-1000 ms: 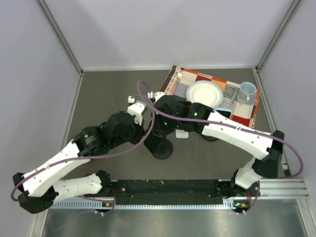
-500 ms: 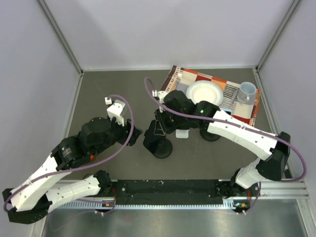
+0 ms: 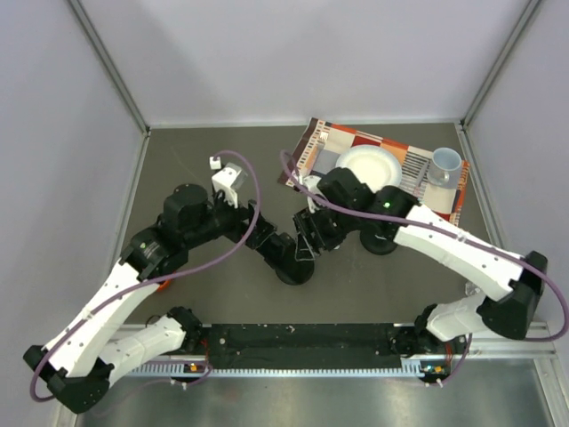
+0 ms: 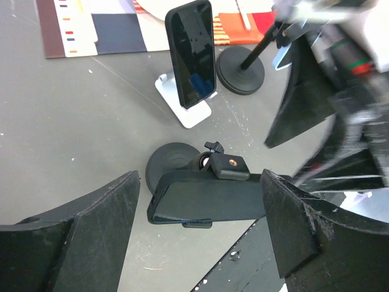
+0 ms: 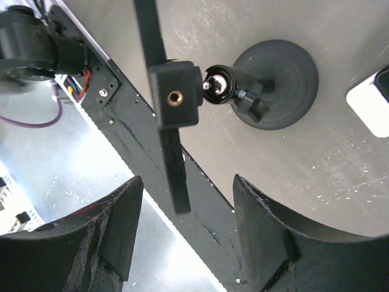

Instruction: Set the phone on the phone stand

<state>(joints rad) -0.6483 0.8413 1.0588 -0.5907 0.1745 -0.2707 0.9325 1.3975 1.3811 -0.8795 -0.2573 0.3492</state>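
A dark phone [image 4: 190, 55] stands upright on the white phone stand [image 4: 182, 108]. A second dark phone [image 4: 206, 199] lies crosswise in the clamp [image 4: 226, 166] of a black ball-head mount with a round base [image 4: 169, 163]. My left gripper [image 4: 200, 182] is open, its left finger off the left end of that clamped phone with a gap showing, its right finger overlapping the right end. My right gripper [image 5: 187, 182] is open too, just below the same clamp [image 5: 175, 94], and the phone's thin edge [image 5: 173, 164] hangs between its fingers, untouched. From above, both grippers flank the mount [image 3: 292, 265].
A black pole on a round base [image 4: 241, 72] stands right of the white stand. At the back right a patterned placemat [image 3: 324, 140] carries a white plate [image 3: 369, 167] and a cup [image 3: 444, 165]. A black rail [image 3: 311, 338] runs along the near edge.
Both grippers have opened. The left wrist swung away to the left and came back beside the mount. The right wrist backed off slightly to the right.
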